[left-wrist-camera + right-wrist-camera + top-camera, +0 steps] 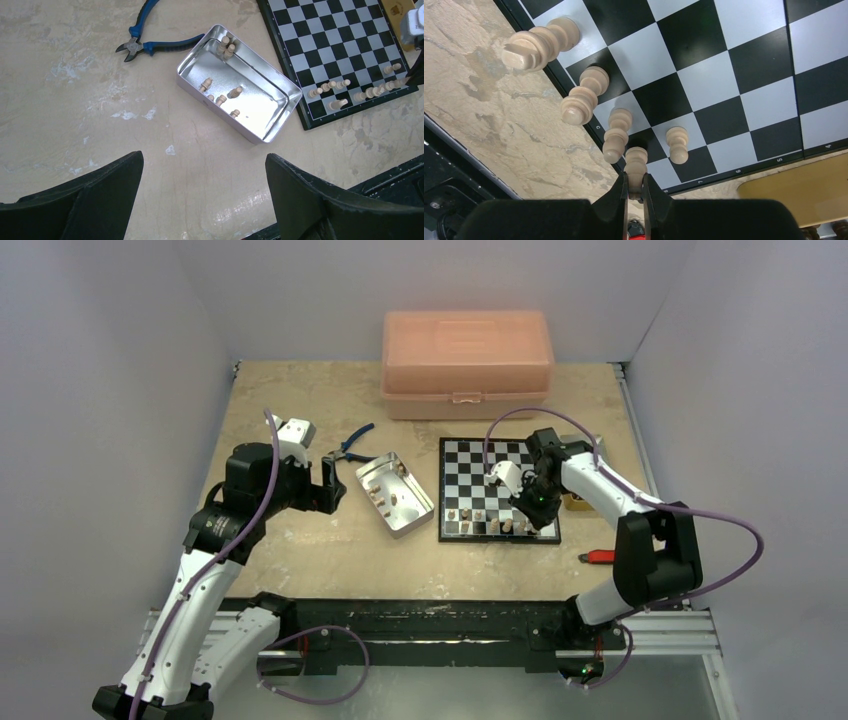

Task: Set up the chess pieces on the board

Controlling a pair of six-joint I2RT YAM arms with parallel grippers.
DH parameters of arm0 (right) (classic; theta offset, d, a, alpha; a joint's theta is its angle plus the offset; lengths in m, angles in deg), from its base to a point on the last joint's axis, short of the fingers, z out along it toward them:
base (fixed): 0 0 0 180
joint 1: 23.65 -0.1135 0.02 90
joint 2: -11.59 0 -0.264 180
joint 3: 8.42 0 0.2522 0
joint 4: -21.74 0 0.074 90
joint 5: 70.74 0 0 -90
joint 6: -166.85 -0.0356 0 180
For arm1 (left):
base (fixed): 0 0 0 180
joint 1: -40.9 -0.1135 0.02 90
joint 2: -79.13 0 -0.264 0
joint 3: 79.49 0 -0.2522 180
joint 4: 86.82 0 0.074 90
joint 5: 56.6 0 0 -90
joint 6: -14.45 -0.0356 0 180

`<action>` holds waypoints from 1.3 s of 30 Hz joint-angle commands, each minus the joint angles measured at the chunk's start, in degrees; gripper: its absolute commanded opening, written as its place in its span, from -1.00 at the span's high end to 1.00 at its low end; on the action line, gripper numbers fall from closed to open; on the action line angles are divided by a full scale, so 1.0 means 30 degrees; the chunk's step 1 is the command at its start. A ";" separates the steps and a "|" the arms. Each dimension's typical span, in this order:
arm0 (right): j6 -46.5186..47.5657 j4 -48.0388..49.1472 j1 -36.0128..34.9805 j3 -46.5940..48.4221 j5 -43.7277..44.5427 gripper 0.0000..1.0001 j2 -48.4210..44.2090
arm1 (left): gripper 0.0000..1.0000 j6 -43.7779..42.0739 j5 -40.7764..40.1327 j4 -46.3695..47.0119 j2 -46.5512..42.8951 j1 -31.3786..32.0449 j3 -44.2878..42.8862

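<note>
The board (480, 465) lies at centre right, with several light tan chess pieces (480, 515) standing along its near edge. My right gripper (634, 177) is shut on one tan chess piece (636, 162), its jaws pressing both sides of the piece's top. That piece stands on the near-edge square next to the corner one, beside three others (616, 135). From above, the right gripper (527, 502) hangs over the board's near right corner. More chess pieces (227, 47) lie in the open metal tin (260, 107). My left gripper (205, 160) is open and holds nothing, poised over bare table just left of the tin (395, 492).
A large pink plastic box (466, 360) stands behind the board. Blue-handled pliers (355, 443) lie behind the tin. A small red object (598, 557) rests near the table's front right edge. A yellowish box (794, 190) sits against the board's right side.
</note>
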 commanded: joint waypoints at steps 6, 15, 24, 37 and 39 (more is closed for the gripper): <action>-0.0441 0.0351 -0.0377 -0.0232 -0.0121 0.66 0.0237 | -0.85 -0.0338 -0.0099 0.0555 -0.0203 -0.0137 0.0018; -0.0667 0.0669 -0.0434 -0.0232 -0.0033 0.53 0.0222 | -0.85 -0.0346 -0.0092 0.0565 -0.0204 -0.0137 0.0024; -0.0879 0.0789 -0.0439 -0.0232 0.0125 0.63 0.0267 | -0.85 -0.0370 -0.0097 0.0552 -0.0215 -0.0137 0.0031; -0.1071 0.0955 -0.0436 -0.0258 0.0139 0.69 0.0152 | -0.85 -0.0360 -0.0099 0.0552 -0.0232 -0.0137 0.0027; -0.1085 0.0990 -0.0439 -0.0290 0.0171 0.70 0.0123 | -0.85 -0.0375 -0.0099 0.0539 -0.0232 -0.0137 0.0030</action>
